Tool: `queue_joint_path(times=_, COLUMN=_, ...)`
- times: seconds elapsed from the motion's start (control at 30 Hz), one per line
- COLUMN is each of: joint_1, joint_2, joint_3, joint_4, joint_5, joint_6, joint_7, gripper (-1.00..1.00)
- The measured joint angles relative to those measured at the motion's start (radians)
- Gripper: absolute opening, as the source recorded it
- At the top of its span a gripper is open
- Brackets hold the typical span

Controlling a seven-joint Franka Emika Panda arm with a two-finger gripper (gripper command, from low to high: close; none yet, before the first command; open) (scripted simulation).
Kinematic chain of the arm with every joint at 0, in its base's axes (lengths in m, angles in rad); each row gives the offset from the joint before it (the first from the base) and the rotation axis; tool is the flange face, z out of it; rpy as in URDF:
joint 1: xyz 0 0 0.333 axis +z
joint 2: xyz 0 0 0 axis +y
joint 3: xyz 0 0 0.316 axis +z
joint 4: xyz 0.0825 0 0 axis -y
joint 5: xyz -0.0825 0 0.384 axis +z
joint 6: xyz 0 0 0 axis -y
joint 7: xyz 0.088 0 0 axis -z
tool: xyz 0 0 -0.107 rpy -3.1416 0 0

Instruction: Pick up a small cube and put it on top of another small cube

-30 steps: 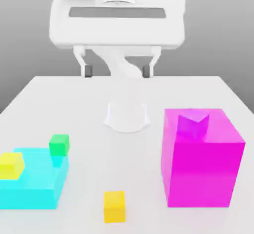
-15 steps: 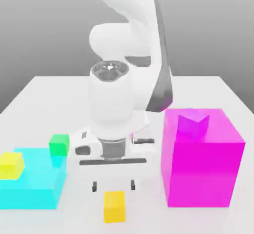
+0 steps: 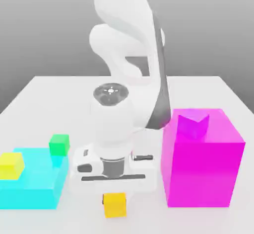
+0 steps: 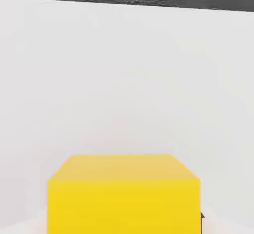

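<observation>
The golden yellow small cube rests on the white table near the front edge. My gripper has come straight down over it, and the hand's body covers the cube's back. In the hand view the cube is very close, and a dark fingertip lies right against its side, so the gripper is shut on it. The bright green small cube sits at the far corner of the cyan block, toward the exterior view's left.
A large flat cyan block lies at the exterior view's left and carries a lemon-yellow small cube. A tall magenta block stands close to the hand on the exterior view's right.
The arm swung down from high at the back to the front of the table. The hand then dropped the last bit onto the golden yellow cube, and its fingers went out of sight.
</observation>
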Motion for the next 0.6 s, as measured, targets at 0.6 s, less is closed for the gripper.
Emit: queue_joint_path(times=0.6, joint_1=-0.379, joint_2=-0.649, joint_3=-0.163, joint_4=-0.254, joint_5=-0.144, joint_6=-0.389, joint_7=0.350, gripper=-1.00)
